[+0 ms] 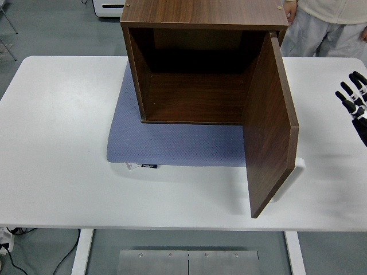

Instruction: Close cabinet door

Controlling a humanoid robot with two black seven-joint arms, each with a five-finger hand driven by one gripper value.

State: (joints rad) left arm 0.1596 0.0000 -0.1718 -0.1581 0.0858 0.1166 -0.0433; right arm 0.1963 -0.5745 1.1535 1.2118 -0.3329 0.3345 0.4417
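- The dark brown wooden cabinet (pixel 200 63) is the landmark: an open-fronted box standing on a blue-grey textured mat (pixel 172 143) on the white table (pixel 57 143).
- Its flat wooden door (pixel 269 126) is hinged on the cabinet's right side and swings far out toward the table's near edge, roughly square to the opening; a white handle (pixel 293 172) shows behind its outer face.
- The robot's black right hand (pixel 355 103) hangs well to the right of the door, apart from it, fingers spread and holding nothing. The left hand is out of view.
- A person (pixel 327 23) stands behind the cabinet, one hand at its top right corner.
- Risks, as I judge them: a push near the hinge could slide the cabinet on the mat rather than turn the door; fingers could snag the handle; a fast swing could slam and rebound.
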